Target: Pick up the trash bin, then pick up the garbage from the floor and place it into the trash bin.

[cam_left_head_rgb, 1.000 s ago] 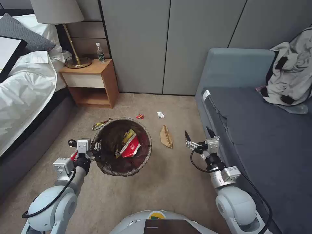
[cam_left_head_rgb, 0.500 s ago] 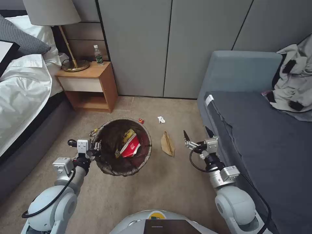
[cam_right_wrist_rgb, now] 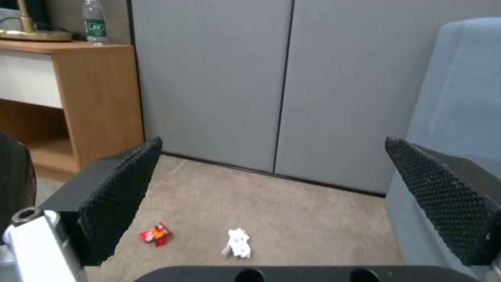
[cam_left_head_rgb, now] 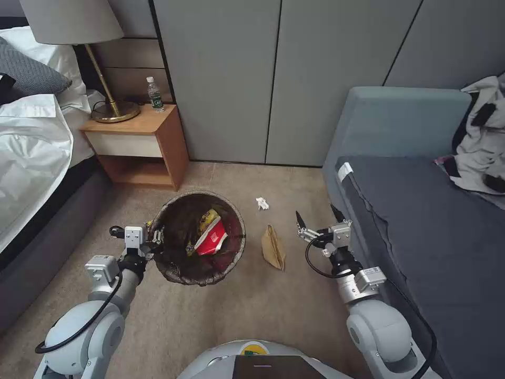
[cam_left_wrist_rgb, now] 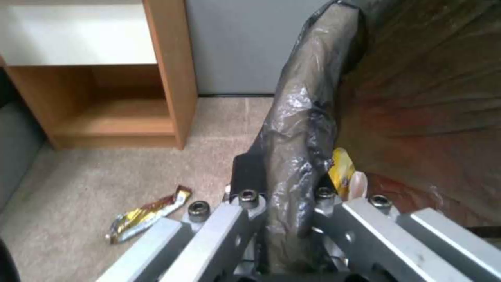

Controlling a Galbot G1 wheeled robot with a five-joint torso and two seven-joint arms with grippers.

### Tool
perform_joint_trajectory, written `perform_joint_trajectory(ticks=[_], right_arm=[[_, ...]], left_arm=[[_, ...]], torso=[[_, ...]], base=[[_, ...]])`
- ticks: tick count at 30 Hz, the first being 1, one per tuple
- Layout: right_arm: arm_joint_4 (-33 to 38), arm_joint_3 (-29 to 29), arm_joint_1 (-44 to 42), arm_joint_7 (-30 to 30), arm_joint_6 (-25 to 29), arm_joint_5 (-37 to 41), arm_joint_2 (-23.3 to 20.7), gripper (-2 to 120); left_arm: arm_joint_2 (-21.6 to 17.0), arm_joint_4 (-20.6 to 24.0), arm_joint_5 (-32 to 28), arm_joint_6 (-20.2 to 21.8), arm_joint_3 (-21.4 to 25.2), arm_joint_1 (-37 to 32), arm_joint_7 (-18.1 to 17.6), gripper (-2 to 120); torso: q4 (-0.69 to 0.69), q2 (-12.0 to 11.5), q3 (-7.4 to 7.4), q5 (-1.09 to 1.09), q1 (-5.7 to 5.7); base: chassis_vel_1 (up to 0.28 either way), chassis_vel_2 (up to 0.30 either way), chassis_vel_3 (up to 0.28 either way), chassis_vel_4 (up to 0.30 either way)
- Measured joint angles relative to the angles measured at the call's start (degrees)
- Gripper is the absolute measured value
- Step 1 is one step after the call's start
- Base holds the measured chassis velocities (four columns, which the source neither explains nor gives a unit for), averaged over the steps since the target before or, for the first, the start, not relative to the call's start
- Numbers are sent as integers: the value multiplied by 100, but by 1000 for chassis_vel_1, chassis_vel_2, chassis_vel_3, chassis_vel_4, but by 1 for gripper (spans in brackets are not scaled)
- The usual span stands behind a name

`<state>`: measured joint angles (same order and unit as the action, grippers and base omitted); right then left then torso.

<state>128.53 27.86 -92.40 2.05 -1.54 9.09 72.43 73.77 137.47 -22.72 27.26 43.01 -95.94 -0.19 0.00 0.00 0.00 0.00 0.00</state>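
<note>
The trash bin (cam_left_head_rgb: 181,263), a round bucket lined with a dark bag, hangs above the carpet with my left gripper (cam_left_head_rgb: 156,235) shut on its rim. The left wrist view shows that gripper (cam_left_wrist_rgb: 284,196) pinching the bag-covered rim (cam_left_wrist_rgb: 297,149). Inside the bin lie a red-and-white packet (cam_left_head_rgb: 211,240) and a yellow wrapper (cam_left_head_rgb: 208,218). Garbage on the floor: a flat brown paper bag (cam_left_head_rgb: 274,248), a white tissue scrap (cam_left_head_rgb: 261,203) (cam_right_wrist_rgb: 238,243), a small red packet (cam_right_wrist_rgb: 155,234) and a gold wrapper (cam_left_wrist_rgb: 148,213). My right gripper (cam_left_head_rgb: 317,218) (cam_right_wrist_rgb: 284,188) stands open to the right of the paper bag.
A wooden nightstand (cam_left_head_rgb: 134,142) with a lamp and a water bottle (cam_left_head_rgb: 154,95) stands at the back left, beside the bed (cam_left_head_rgb: 31,152). A grey-blue sofa (cam_left_head_rgb: 421,221) with clothing (cam_left_head_rgb: 481,147) runs along the right. Grey wardrobe doors (cam_left_head_rgb: 273,79) close the far side.
The whole head view has shifted: the floor, nightstand and litter slid down the picture, so the camera moved. Both arms and the held bin keep their places in the view.
</note>
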Motion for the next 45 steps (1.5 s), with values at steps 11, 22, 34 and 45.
perform_joint_trajectory(ticks=[11,22,34,45], right_arm=[[51,-72,-57,4,-173,117,-209,100],[-278,-278,206,124,-842,442,-672,100],[-1213,-1399,1222,428,-1455,1093,-1126,100],[-2325,-1785,2005,336,-1769,1613,-969,100]], left_arm=[[-2,1,-7,-2,19,11,-9,2],[24,57,-21,-6,49,-9,-12,2],[18,112,-55,-18,136,-22,-13,2],[3,155,-143,-16,181,12,-20,2]], torso=[[1,0,1,0,1],[0,0,0,0,0],[1,0,0,0,0],[0,0,0,0,0]], base=[[-111,116,126,-120],[-7,11,11,-11],[0,0,0,0],[0,0,0,0]])
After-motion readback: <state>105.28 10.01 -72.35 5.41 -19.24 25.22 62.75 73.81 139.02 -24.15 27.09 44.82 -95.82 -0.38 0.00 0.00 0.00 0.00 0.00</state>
